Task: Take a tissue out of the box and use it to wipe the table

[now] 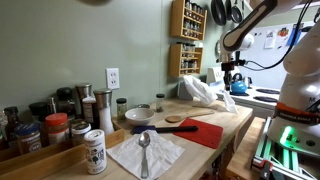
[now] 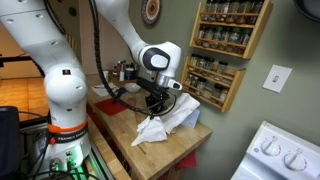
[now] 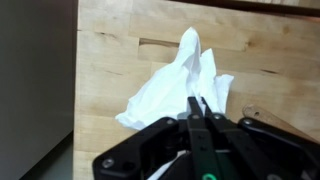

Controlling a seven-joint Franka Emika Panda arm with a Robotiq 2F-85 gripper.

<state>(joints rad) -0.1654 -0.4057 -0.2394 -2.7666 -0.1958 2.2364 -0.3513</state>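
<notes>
The tissue (image 3: 185,75) is a crumpled white sheet that hangs from my fingertips over the wooden table (image 3: 110,60). My gripper (image 3: 197,103) is shut, its two black fingers pinched together on the tissue's near edge. In an exterior view the gripper (image 2: 155,102) points down, the tissue (image 2: 150,130) hangs from it onto the table (image 2: 170,155), and a pale whitish mass (image 2: 187,112) sits behind it. I cannot tell the box apart from that mass. The tissue and gripper (image 1: 231,72) also show in an exterior view.
A blue kettle (image 1: 240,88) stands on the white stove beyond the counter's end. A wooden spice rack (image 2: 225,45) hangs on the wall. A flat napkin with a spoon (image 1: 145,152), a red mat (image 1: 205,130), a bowl (image 1: 139,116) and several jars (image 1: 60,125) sit along the counter.
</notes>
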